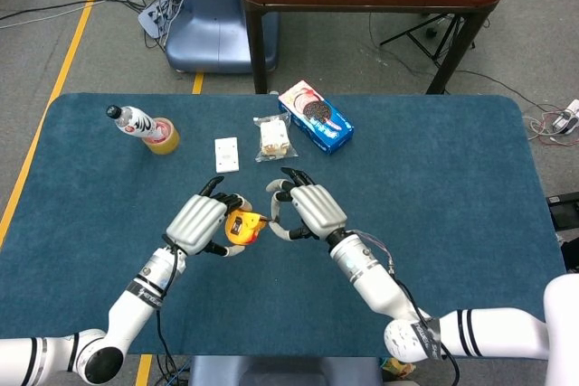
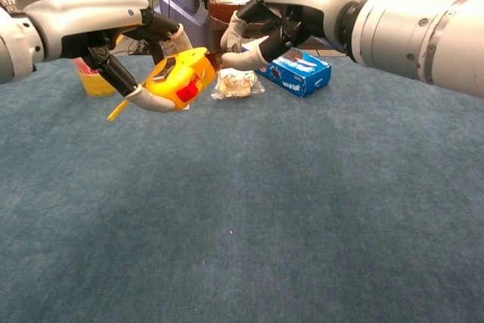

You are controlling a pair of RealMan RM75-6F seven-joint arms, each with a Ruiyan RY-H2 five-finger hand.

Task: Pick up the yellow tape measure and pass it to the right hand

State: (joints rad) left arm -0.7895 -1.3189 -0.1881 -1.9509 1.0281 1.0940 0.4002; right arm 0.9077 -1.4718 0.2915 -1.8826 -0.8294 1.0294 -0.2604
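My left hand (image 1: 201, 221) (image 2: 132, 43) holds the yellow tape measure (image 1: 241, 225) (image 2: 180, 79) off the table, gripped between thumb and fingers; its red button faces the chest camera and a yellow strap dangles below. My right hand (image 1: 311, 210) (image 2: 281, 24) hovers just right of it, thumb and fingertip closed on the tab at the measure's right end. Its thumb and fingertips are very close to the case. The measure's dark end tab is in the right hand.
On the blue table (image 1: 434, 187) behind the hands lie a white card (image 1: 226, 154), a clear wrapped snack (image 1: 272, 136) (image 2: 237, 83) and a blue cookie box (image 1: 315, 116) (image 2: 296, 71). A bottle (image 1: 131, 120) and a yellow tape roll (image 1: 163, 136) sit at far left.
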